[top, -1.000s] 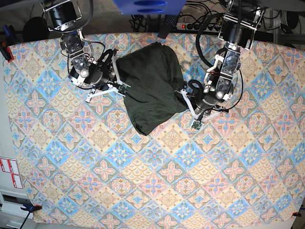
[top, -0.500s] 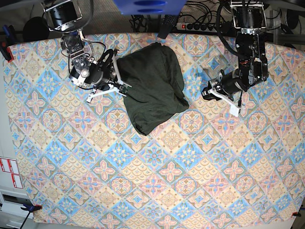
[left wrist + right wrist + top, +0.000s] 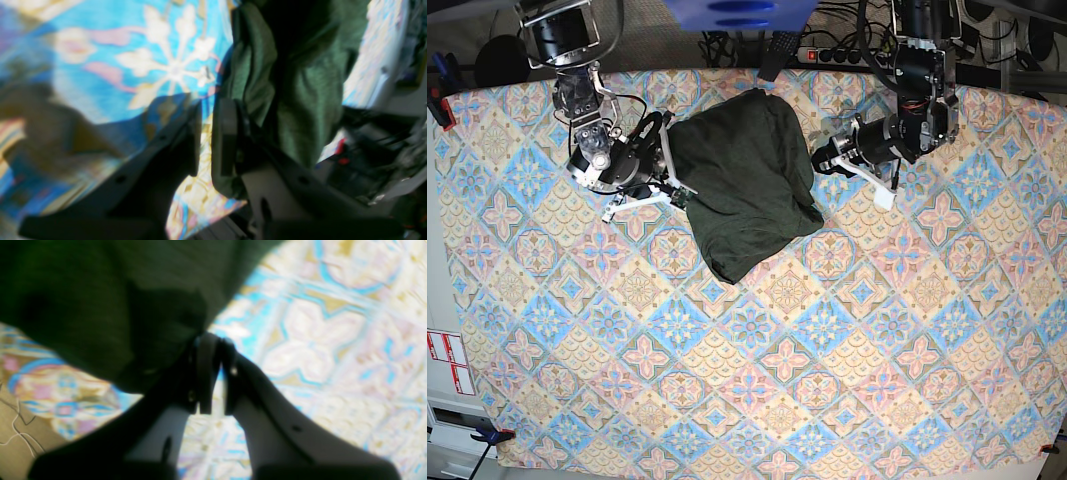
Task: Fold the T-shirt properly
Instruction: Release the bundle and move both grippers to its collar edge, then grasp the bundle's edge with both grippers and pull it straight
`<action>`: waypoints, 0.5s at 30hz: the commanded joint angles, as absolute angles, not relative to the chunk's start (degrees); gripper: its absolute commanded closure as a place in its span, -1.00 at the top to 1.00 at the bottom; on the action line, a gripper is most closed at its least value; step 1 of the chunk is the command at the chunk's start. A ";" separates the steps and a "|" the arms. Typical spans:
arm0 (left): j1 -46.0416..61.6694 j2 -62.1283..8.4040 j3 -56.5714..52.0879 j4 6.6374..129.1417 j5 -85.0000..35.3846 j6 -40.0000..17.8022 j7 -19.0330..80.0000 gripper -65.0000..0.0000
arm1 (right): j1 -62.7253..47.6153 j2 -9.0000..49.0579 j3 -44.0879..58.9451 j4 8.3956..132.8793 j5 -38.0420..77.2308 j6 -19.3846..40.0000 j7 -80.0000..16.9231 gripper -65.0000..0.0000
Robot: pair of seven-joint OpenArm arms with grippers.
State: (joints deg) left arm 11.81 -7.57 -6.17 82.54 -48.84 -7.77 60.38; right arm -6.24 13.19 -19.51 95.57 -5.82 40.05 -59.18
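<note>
T-shirt (image 3: 749,185): dark olive knit, bunched in a rumpled heap.

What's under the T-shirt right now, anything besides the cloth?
Around the T-shirt, only the patterned tablecloth shows. What lies beneath the bunched fabric is covered. The right gripper sits at its edge; the left gripper is beside it.

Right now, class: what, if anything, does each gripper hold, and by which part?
The right gripper is shut at the T-shirt side edge; whether cloth is pinched cannot be told. The left gripper holds nothing; its jaws stand slightly apart beside the shirt.
</note>
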 commanded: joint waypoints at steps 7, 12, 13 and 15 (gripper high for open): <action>9.27 -7.60 4.00 81.01 -45.23 -8.22 54.81 -0.69 | -8.22 13.32 -22.11 97.10 -3.21 40.00 -58.68 -0.87; 4.44 -6.90 5.49 73.27 -44.70 -8.22 52.88 -0.70 | -10.86 13.32 -22.55 98.24 -0.40 40.00 -58.51 -0.87; 3.74 -6.90 5.49 72.31 -44.62 -8.22 52.44 -0.70 | -11.12 13.32 -22.55 98.77 -0.40 40.00 -58.51 -0.87; 2.33 -6.90 5.58 70.64 -44.62 -8.22 51.74 -0.70 | -12.09 13.32 -22.55 100.35 -0.31 40.00 -58.59 -0.87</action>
